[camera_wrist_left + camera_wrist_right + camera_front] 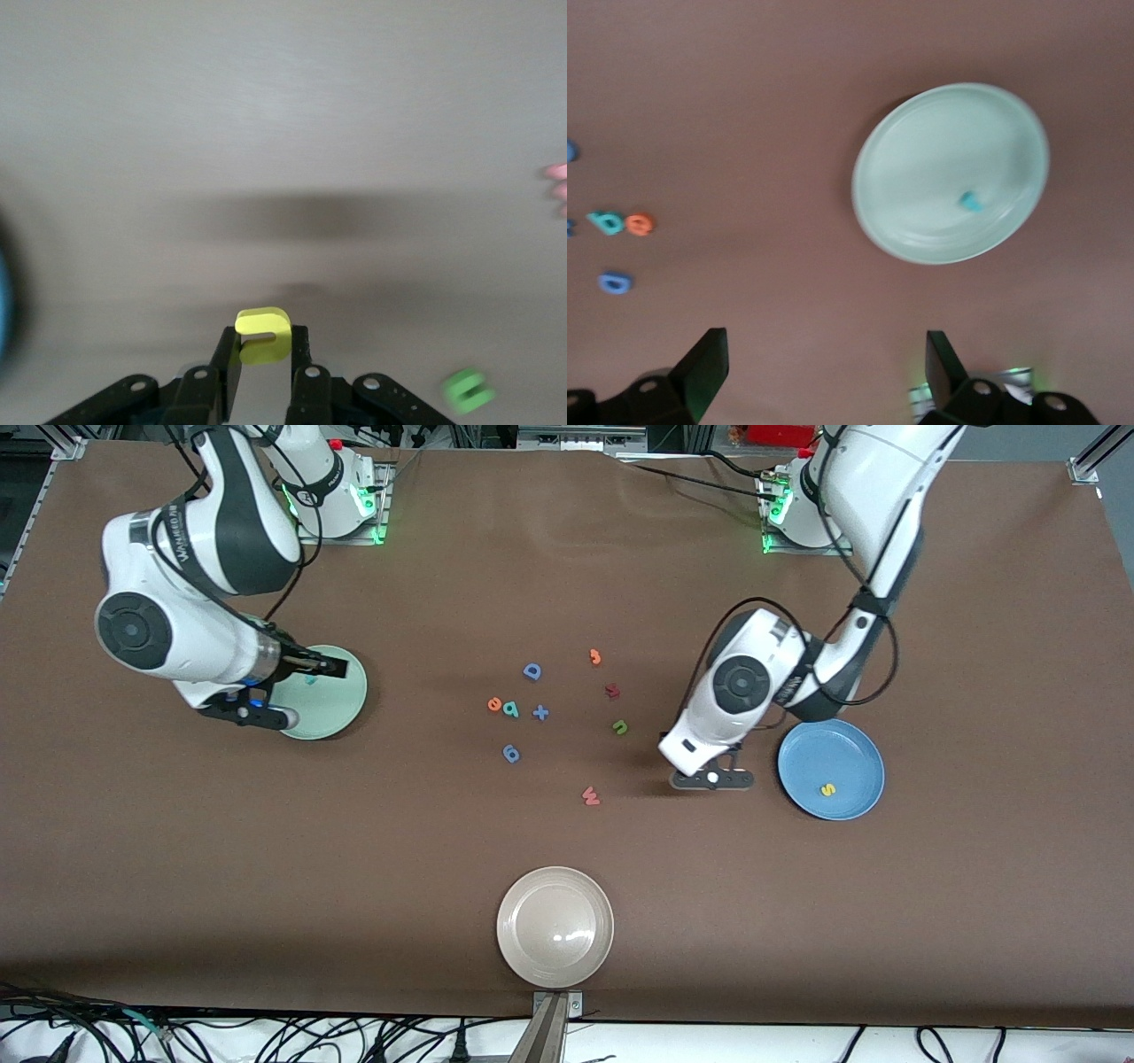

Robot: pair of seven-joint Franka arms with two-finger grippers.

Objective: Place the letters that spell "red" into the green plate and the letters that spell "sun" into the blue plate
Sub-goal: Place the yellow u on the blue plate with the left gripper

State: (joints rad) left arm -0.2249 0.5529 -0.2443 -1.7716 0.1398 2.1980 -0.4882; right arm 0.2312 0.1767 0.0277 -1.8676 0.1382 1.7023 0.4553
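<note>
The left gripper is clamped tight on the yellow u, which sticks out past the fingertips with its open side turned sideways across the jaws. That arm bends low at the elbow, its hand angled down over bare table just at the blue plate's nine o'clock edge. The yellow s lies in that plate just below its centre. The green n sits on the table, arch up.

The right gripper hangs with its jaws spread wide and nothing between them, over the green plate. The teal r lies in that plate, too small to read its heading. The orange e and teal d lie touching, side by side, mid-table.
</note>
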